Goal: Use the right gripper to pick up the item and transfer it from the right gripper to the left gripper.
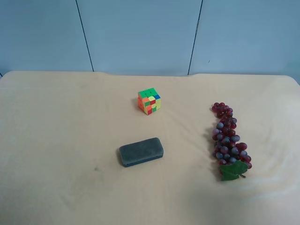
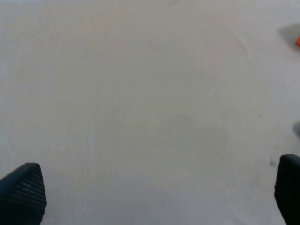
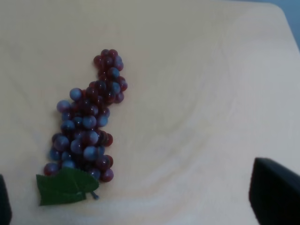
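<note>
light: bright, soft, even
shadows: faint, under case (image 1: 141,151)
wrist views: hazy; my left fingertips (image 2: 23,194) dark, blurred

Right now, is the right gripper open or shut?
Open: the right gripper has jaws wide apart, empty, in its wrist view; grapes lie free.

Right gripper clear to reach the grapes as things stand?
Probably yes. The grapes lie alone on the table in front of the right gripper, jaws wide apart, nothing between. The cube and case sit well apart from them.
</note>
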Controlling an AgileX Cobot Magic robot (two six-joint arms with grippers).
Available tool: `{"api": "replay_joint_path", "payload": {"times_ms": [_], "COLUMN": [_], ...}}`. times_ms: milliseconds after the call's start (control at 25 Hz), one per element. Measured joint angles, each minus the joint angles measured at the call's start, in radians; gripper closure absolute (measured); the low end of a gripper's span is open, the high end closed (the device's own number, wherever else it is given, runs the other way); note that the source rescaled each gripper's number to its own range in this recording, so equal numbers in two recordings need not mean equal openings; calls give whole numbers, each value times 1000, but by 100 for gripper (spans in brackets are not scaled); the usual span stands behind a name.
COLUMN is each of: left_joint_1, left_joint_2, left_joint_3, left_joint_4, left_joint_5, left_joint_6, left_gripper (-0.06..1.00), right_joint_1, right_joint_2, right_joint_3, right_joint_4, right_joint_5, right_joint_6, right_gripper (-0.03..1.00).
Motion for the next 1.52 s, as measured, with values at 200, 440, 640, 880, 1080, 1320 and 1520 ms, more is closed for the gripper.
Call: {"api": "replay_joint_path", "payload": {"times_ms": [200,440,640,880,1080,1320,1520], "left_joint_1": [0,0,0,0,0,0,0], "left_joint_2": [0,0,0,0,0,0,0], "left_joint_3": [0,0,0,0,0,0,0], "left_joint_4": [0,0,0,0,0,0,0], "left_joint_5": [0,0,0,0,0,0,0], "left_joint_6": [0,0,0,0,0,0,0], "left_gripper": [-6,-6,-6,-6,-6,-6,-6], "right_joint_1": [0,0,0,0,0,0,0], "right_joint_2": [0,0,0,1,131,433,697], "right_joint_3": [0,0,0,-6,-73,-209,-308], "right_joint_4": [0,1,53,120,123,113,112], "right_joint_5": [0,0,0,-21,-54,-60,-94], "right_joint_6": [0,0,4,7,7,7,7], "right_gripper": [-3,-3,-3,-3,-3,-3,-3]}}
